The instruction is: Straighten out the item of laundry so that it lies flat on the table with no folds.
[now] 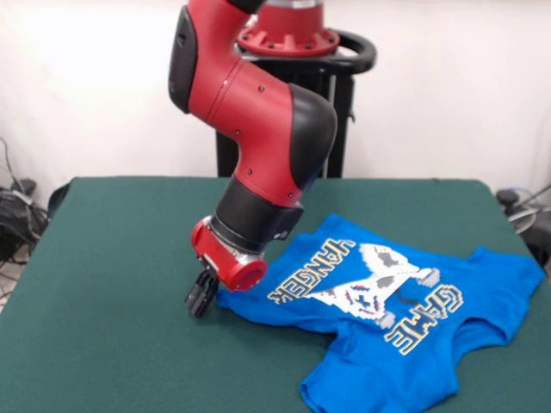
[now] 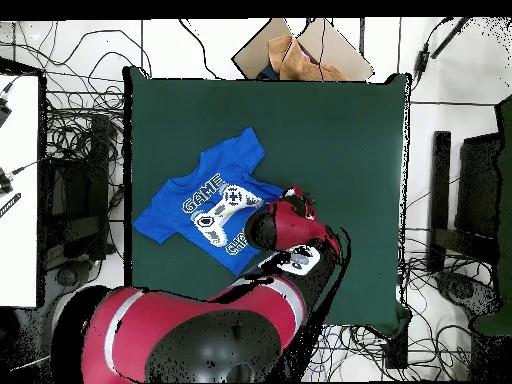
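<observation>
1. Shirt (image 1: 405, 344) lies print-up toward the table's (image 1: 112, 258) 4 o'clock in the front view, its bottom part doubled under so "CHANGER" reads cut off.
2. Sleeve at 5 o'clock looks rumpled.
3. Gripper (image 1: 201, 297) sits at the hem corner, at the shirt's 9 o'clock, tips down on or just beside the cloth; it is pinched shut.
4. Best handling, I judge: catch only the top layer, drag low and slowly toward 9 o'clock, and stop once the fold opens.
5. Arm (image 1: 258, 112) rises beyond.
</observation>
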### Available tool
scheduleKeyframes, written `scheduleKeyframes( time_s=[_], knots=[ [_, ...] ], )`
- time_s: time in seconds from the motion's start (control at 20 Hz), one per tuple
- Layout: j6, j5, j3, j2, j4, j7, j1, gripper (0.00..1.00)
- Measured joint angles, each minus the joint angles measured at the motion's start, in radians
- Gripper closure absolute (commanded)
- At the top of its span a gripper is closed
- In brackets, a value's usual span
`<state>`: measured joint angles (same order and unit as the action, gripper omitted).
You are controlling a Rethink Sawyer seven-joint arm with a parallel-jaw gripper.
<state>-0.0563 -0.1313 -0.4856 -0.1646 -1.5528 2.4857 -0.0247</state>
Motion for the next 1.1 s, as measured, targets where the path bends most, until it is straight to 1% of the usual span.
scheduleKeyframes(
  time_s=[0.1, 0.3, 0.55, 0.7, 1.1],
  knots=[
    [0.017, 0.008, 0.015, -0.016, 0.0, 0.0, 0.009, 1.0],
    [0.126, 0.031, 0.056, -0.073, 0.001, 0.0, 0.041, 1.0],
    [0.249, 0.053, 0.079, -0.122, 0.007, 0.0, 0.057, 1.0],
    [0.287, 0.064, 0.103, -0.147, 0.008, 0.0, 0.07, 1.0],
    [0.289, 0.067, 0.201, -0.17, 0.008, 0.0, 0.134, 1.0]
  ],
)
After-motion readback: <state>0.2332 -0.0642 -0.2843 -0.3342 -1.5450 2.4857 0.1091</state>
